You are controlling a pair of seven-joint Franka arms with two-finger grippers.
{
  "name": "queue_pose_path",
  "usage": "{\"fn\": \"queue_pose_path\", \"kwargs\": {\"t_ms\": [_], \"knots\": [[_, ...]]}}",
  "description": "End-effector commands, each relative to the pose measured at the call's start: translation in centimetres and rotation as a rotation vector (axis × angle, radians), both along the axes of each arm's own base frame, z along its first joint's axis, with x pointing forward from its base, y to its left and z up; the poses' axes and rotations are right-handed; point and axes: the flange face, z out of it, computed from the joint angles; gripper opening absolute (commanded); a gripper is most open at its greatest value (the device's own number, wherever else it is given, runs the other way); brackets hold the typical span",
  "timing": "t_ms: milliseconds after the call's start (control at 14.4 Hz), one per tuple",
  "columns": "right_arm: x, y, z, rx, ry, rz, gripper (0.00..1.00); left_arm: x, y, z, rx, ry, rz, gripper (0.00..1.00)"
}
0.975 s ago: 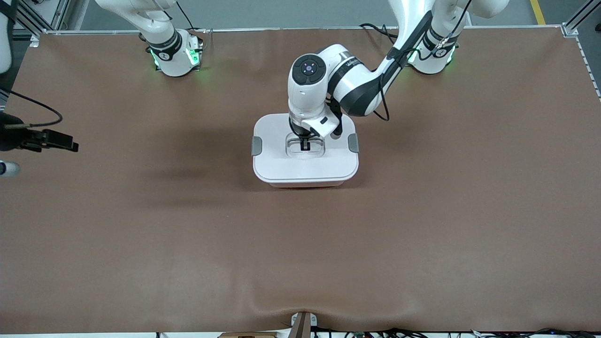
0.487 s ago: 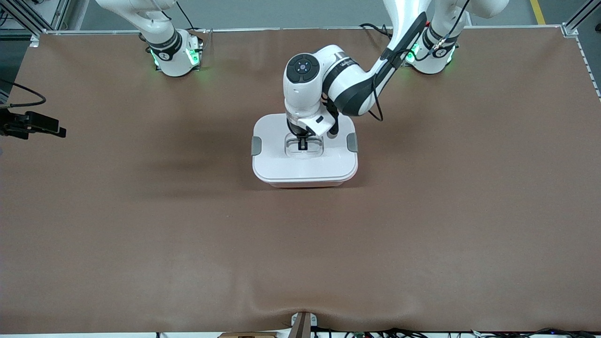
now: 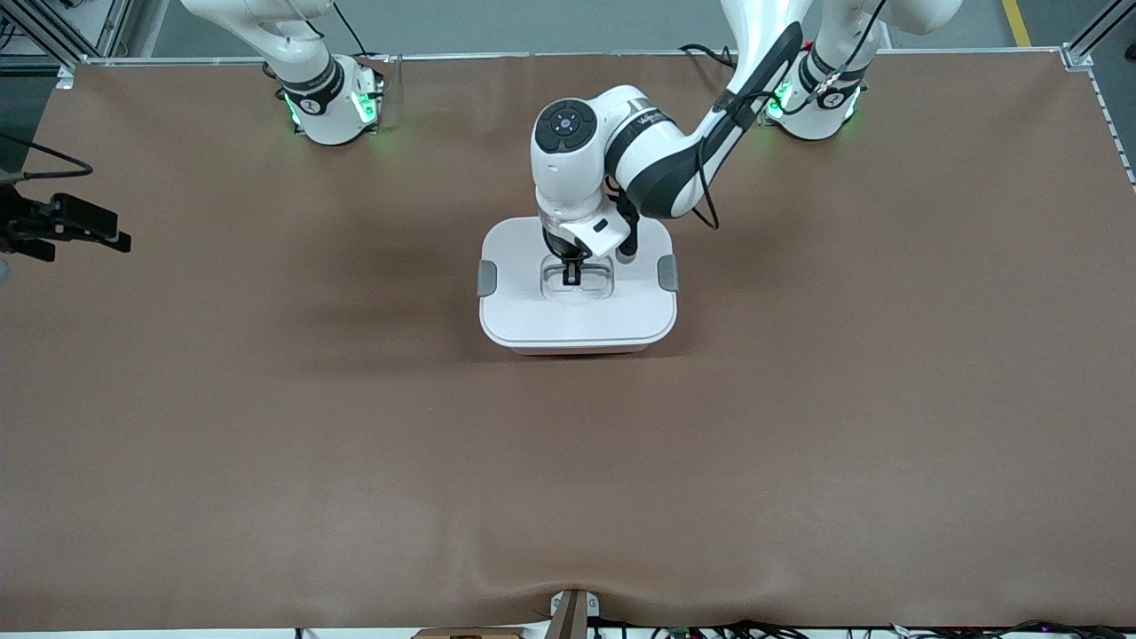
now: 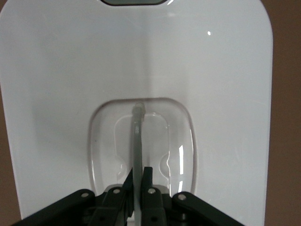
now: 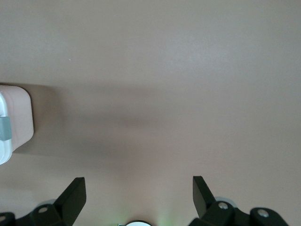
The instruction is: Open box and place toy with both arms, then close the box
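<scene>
The box stands in the middle of the table, its white lid on and a grey clip at each end. A thin strip of the pink tub shows under the lid's near edge. My left gripper reaches down into the lid's recess and is shut on the thin handle bar, with the fingertips pressed against both of its sides. My right gripper hangs open over the right arm's end of the table with nothing between its fingers. The toy is out of view.
The brown mat covers the whole table. The right wrist view shows bare mat, with one end of the box and a grey clip at its edge. The arm bases with green lights stand along the table's back edge.
My right gripper has drawn back toward the table's end and toward the bases' side. The left arm's wrist has shifted slightly while the gripper stays shut on the handle. The box has not visibly moved.
</scene>
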Motion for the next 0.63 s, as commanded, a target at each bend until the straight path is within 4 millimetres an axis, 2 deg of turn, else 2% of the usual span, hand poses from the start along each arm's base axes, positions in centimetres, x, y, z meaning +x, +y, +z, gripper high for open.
{"fn": "queue_pose_path", "kwargs": {"t_ms": [0, 209, 278, 487, 557], "knots": [[-0.8, 0.1, 1.1, 0.000, -0.004, -0.010, 1.00, -0.3, -0.6, -0.9, 0.013, -0.015, -0.032, 0.00], [-1.6, 1.7, 1.0, 0.002, 0.000, -0.035, 1.00, -0.3, -0.6, -0.8, 0.011, -0.015, -0.030, 0.00], [-2.1, 2.0, 0.7, -0.002, 0.008, -0.059, 1.00, 0.0, -0.5, -0.4, 0.007, -0.020, -0.025, 0.06], [-3.5, 2.9, 0.4, -0.008, -0.008, -0.074, 1.00, 0.6, -0.2, 0.6, -0.011, -0.023, -0.008, 0.73], [-3.6, 2.9, 0.2, -0.009, -0.016, -0.075, 1.00, 0.8, -0.1, 1.1, -0.012, -0.033, -0.008, 1.00]]}}
